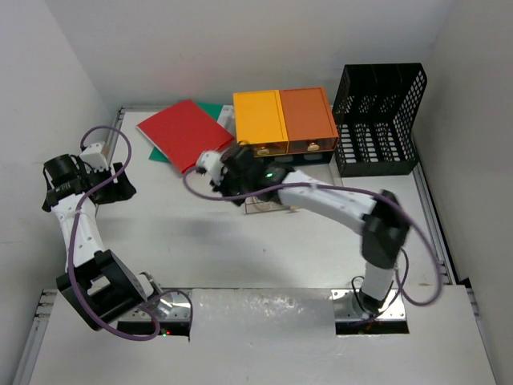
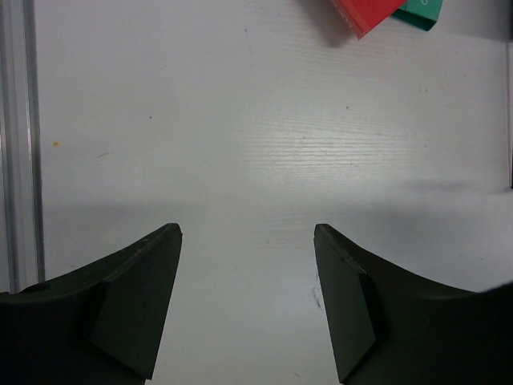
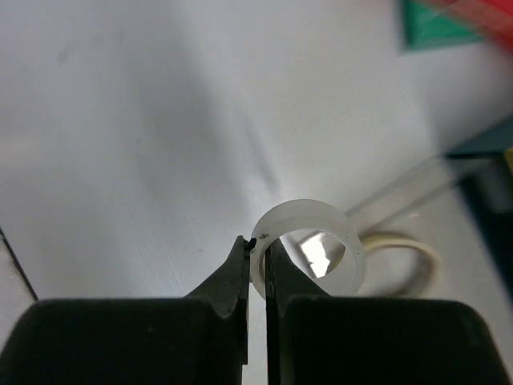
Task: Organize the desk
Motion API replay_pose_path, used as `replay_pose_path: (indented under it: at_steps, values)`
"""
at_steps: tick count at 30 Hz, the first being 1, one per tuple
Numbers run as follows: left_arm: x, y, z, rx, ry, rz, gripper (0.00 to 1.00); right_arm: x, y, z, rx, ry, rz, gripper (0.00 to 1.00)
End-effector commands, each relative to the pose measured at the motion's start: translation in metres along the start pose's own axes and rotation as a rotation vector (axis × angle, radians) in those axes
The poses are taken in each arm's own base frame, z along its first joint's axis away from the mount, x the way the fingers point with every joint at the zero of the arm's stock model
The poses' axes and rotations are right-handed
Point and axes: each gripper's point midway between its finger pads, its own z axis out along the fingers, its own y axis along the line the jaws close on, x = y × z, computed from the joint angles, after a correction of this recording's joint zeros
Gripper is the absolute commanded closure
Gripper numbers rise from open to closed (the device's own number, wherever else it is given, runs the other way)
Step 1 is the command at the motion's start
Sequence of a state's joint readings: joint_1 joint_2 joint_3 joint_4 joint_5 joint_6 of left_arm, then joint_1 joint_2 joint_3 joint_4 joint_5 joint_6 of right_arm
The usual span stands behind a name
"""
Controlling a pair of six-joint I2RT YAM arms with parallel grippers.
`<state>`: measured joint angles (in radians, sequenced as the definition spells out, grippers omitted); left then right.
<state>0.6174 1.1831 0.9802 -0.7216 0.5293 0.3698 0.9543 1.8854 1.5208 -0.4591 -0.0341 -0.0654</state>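
The white desk carries a red notebook lying on a green one at the back. My right gripper hovers in front of the drawer box. In the right wrist view the gripper is shut on the wall of a translucent white tape roll, held off the desk. A cream ring lies beyond it. My left gripper is at the left side. In the left wrist view it is open and empty over the bare desk.
A yellow-and-orange drawer box stands at the back centre, a black mesh file rack to its right. A clear drawer stands open at the front of the box. Grey rails edge the desk. The notebook corners show in the left wrist view.
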Motion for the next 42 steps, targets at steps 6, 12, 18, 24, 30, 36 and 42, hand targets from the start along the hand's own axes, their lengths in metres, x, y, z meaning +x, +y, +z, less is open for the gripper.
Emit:
replay_pose_path:
  at_steps: [6, 12, 18, 24, 30, 36, 42]
  values:
    - [-0.004, -0.004, 0.001, 0.038, -0.029, 0.034, 0.34, 0.082, -0.17, -0.11, 0.416, 0.008, 0.401, 1.0]
    - [-0.004, -0.005, 0.002, 0.047, -0.027, 0.034, 0.34, 0.172, -0.21, -0.104, 0.448, 0.077, 0.65, 1.0]
    - [-0.003, -0.005, 0.002, 0.049, -0.023, 0.036, 0.34, 0.192, -0.22, -0.075, 0.412, 0.107, 0.704, 1.0]
    - [-0.002, -0.004, 0.003, 0.049, -0.019, 0.035, 0.34, 0.228, -0.22, -0.049, 0.429, 0.224, 0.766, 1.0]
    - [-0.001, -0.004, 0.004, 0.048, -0.016, 0.032, 0.34, 0.226, -0.22, -0.049, 0.429, 0.205, 0.764, 0.65]
    - [-0.001, -0.003, 0.004, 0.048, -0.015, 0.027, 0.34, 0.205, -0.222, -0.073, 0.445, 0.155, 0.737, 0.46]
    - [-0.003, -0.004, 0.002, 0.052, -0.018, 0.028, 0.34, 0.171, -0.218, -0.103, 0.464, 0.056, 0.705, 0.41]
